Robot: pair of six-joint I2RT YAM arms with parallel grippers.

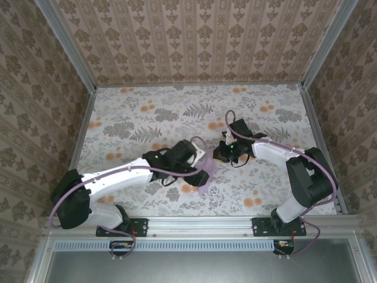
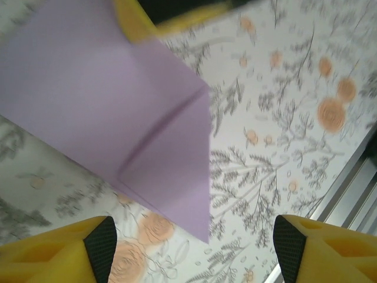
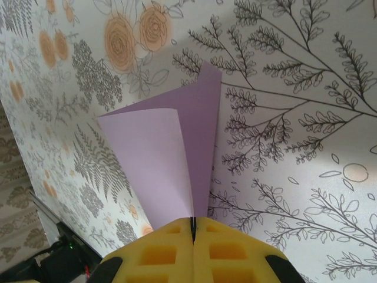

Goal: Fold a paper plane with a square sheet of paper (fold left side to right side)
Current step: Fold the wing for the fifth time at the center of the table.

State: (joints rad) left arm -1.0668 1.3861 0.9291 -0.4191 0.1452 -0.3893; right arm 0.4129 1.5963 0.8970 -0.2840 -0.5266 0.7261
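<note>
Two arms sit bolted at the near edge of the table [image 1: 129, 118]. The left arm [image 1: 118, 174] reaches in from the near-left corner, the right arm [image 1: 277, 154] from the near-right. They meet abt mid-table, a bit closer to the near edge than the far one.

Nearest there is the paper plane [image 1: 206, 175]: pale lilac, folded, one pointed end toward the near edge. Just over it hangs the left gripper [image 1: 201, 160], yellow fingers [image 2: 53, 256] spread wide and nothing between them. Its wrist cam has the paper plane [image 2: 118, 106] below and ahead, w/ a diagonal crease and a sharp corner pointing down between the pads.

Right beside it, the right gripper [image 1: 217, 157] is clamped on the sheet. From its own cam the right gripper [image 3: 193, 231] pinches the narrow end of the paper plane [image 3: 182, 147], w/ two layers fanning away over the floral cloth. Can't tell if the far tip rests on the cloth or is lifted.

Beyond that is the far half of the table w/ orange flower prints [image 1: 240, 90], then the patterned walls [image 1: 200, 35].
</note>
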